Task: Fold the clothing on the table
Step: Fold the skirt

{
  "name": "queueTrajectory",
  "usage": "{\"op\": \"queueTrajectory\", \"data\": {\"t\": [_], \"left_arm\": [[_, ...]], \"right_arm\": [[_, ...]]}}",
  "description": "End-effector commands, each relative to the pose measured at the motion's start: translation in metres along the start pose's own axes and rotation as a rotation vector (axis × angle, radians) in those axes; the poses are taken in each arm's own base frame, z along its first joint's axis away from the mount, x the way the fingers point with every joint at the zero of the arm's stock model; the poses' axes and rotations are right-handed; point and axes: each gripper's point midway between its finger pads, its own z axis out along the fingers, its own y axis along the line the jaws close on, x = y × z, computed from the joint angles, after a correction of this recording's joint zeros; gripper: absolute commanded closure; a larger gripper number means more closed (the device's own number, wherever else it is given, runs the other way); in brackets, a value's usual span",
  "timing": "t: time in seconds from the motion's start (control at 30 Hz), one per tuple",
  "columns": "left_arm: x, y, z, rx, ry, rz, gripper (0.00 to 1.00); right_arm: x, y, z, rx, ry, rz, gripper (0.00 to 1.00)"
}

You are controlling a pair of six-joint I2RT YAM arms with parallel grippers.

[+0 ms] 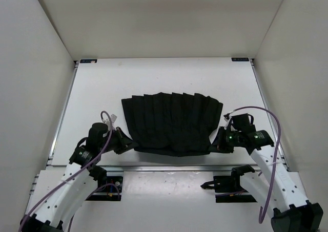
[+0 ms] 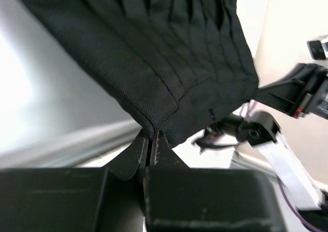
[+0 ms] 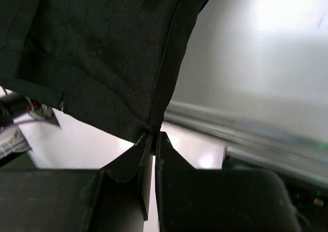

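2 robot arms reach in from the near edge of a white table (image 1: 97, 93). The clothing (image 1: 171, 122), a black pleated garment, lies spread out near the table's front rail, between the arms. The left gripper (image 2: 152, 138) is pinched closed on its near left corner. The right gripper (image 3: 154, 136) is pinched closed on its near right corner. Both holds look like fingertip grips only. To fold well, the arms should probably rise together, keep the near hem taut and level, and carry it toward the far hem without tugging sideways.

black pleated clothing (image 1: 171, 123), near edge held up off table (image 1: 154, 78) by both grippers
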Motion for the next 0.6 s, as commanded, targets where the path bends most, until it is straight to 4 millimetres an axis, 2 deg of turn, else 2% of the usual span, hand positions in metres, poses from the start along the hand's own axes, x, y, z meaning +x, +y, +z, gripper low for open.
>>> {"op": "queueTrajectory", "data": {"t": [0.0,0.07,0.13,0.2,0.23,0.27,0.3,0.33,0.37,0.4,0.43,0.47,0.5,0.53,0.57], "left_arm": [[0.022,0.006,-0.008,-0.018,0.052,-0.088,1.0],[0.011,-0.008,-0.01,0.01,0.031,-0.093,1.0],[-0.008,-0.024,-0.011,0.025,0.007,-0.065,1.0],[-0.034,-0.028,-0.003,-0.018,-0.022,-0.069,1.0],[-0.052,-0.04,-0.004,-0.003,-0.064,-0.046,1.0],[-0.071,-0.046,0.0,-0.019,-0.093,-0.049,1.0],[-0.085,-0.044,0.009,-0.036,-0.105,-0.065,1.0],[-0.102,-0.056,0.011,-0.007,-0.142,-0.063,1.0],[-0.119,-0.055,0.021,-0.022,-0.142,-0.097,1.0],[-0.14,-0.056,0.033,-0.024,-0.157,-0.113,1.0],[-0.153,-0.057,0.039,-0.013,-0.166,-0.118,1.0],[-0.176,-0.053,0.052,-0.019,-0.177,-0.149,1.0],[-0.198,-0.043,0.065,-0.048,-0.188,-0.179,0.93],[-0.21,-0.023,0.083,-0.088,-0.174,-0.208,0.73],[-0.228,-0.03,0.087,-0.071,-0.18,-0.205,0.62]], "right_arm": [[0.032,-0.002,-0.013,0.01,0.1,0.032,1.0],[0.02,0.008,-0.022,-0.011,0.065,0.001,1.0],[-0.003,0.02,-0.031,-0.025,0.027,-0.002,1.0],[-0.041,0.038,-0.042,-0.074,-0.05,-0.058,1.0],[-0.059,0.039,-0.037,-0.082,-0.061,-0.048,1.0],[-0.077,0.045,-0.044,-0.098,-0.1,-0.07,1.0],[-0.099,0.049,-0.04,-0.098,-0.111,-0.094,1.0],[-0.117,0.045,-0.028,-0.086,-0.1,-0.081,1.0],[-0.135,0.041,-0.02,-0.068,-0.09,-0.066,1.0],[-0.162,0.048,-0.023,-0.083,-0.145,-0.106,0.99],[-0.184,0.043,-0.01,-0.09,-0.15,-0.083,1.0],[-0.207,0.037,-0.002,-0.097,-0.151,-0.059,1.0],[-0.236,0.049,-0.005,-0.128,-0.211,-0.088,1.0],[-0.272,0.045,0.0,-0.129,-0.257,-0.082,0.95],[-0.285,0.031,0.02,-0.118,-0.228,-0.046,0.84]]}}
